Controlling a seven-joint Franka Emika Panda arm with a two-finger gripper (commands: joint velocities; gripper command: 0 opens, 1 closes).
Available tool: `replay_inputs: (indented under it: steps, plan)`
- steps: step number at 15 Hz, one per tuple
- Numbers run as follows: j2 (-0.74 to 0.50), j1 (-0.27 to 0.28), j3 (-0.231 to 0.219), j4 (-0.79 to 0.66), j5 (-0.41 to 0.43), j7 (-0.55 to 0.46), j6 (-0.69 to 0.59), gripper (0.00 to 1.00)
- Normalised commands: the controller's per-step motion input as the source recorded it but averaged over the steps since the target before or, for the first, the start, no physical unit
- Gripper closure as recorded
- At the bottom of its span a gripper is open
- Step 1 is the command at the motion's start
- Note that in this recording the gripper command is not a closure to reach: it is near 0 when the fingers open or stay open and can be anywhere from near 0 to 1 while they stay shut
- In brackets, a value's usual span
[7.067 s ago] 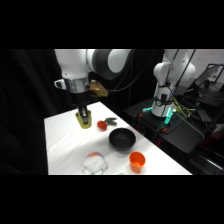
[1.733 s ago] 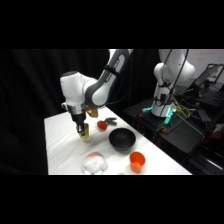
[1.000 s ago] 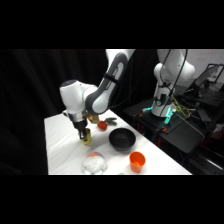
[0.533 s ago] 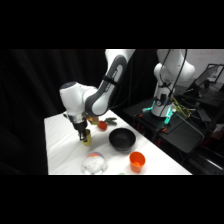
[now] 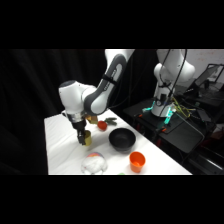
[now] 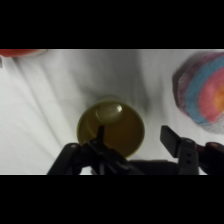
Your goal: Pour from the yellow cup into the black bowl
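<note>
The gripper [image 5: 83,139] is down at the table, directly at the yellow cup [image 5: 88,139], which stands upright on the white table [image 5: 60,150] near its middle, left of the black bowl [image 5: 122,139].

In the wrist view the cup's open mouth [image 6: 111,127] faces straight up at the camera — its axis is vertical, and something small and pale lies at the bottom. The two fingers are spread. One finger [image 6: 100,142] sits inside the mouth, against the near part of the rim; the other [image 6: 174,142] stands outside the cup wall with white table showing between it and the wall. The rim on that side therefore lies between the two fingers, and the jaws are opening to let go of it. This reads as a rim pinch being released, not a grasp around the body.

The relation the next move depends on: the wall section must stay clear of the fingers as they open and lift away, otherwise a finger would push the cup sideways instead of releasing it.

Nearby objects:
- A clear domed object [image 5: 94,163] with coloured contents, just in front of the cup.
- An orange cup [image 5: 137,160], in front of the bowl.
- A red item [image 5: 102,125] behind the cup.

The bowl stands near the cup but apart from it — the carry would be short.
</note>
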Motion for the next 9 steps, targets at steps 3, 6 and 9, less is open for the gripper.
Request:
replay_inputs:
  steps: [3, 6, 9]
  plan:
    - [-0.42, -0.008, 0.008, -0.17, 0.011, -0.01, -0.11, 0.0]
    - [-0.61, 0.042, -0.012, -0.3, -0.041, 0.03, -0.2, 0.0]
    - [-0.75, 0.114, -0.078, -0.36, -0.158, 0.22, -0.34, 0.0]
